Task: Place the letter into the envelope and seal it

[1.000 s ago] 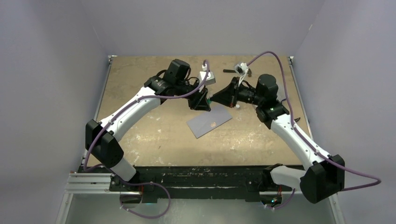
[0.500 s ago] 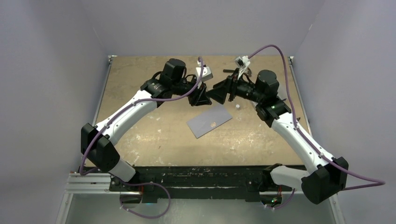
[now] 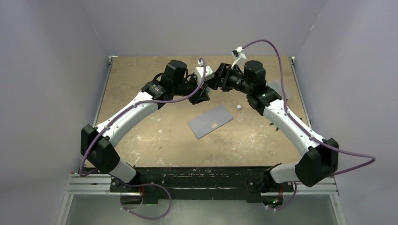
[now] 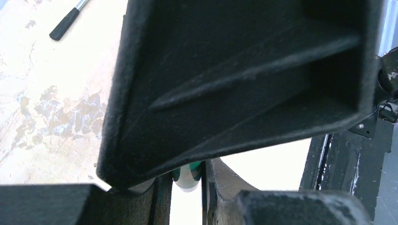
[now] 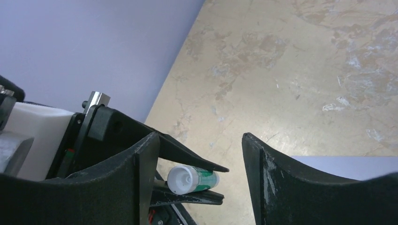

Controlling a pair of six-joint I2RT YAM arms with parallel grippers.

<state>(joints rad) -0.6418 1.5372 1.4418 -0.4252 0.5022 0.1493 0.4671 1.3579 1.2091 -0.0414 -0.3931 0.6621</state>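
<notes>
Beyond the envelope my left gripper pinches a green-white tube, possibly glue, print unreadable; right gripper gapes beside it.

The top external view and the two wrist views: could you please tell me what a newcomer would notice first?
The two arms meet nose to nose over the far middle of the table, the left hand pinching a small green-and-white tube toward the open right hand. Nearer, the grey-blue envelope lies flat at the table's centre, with a small white piece beside it.
</notes>
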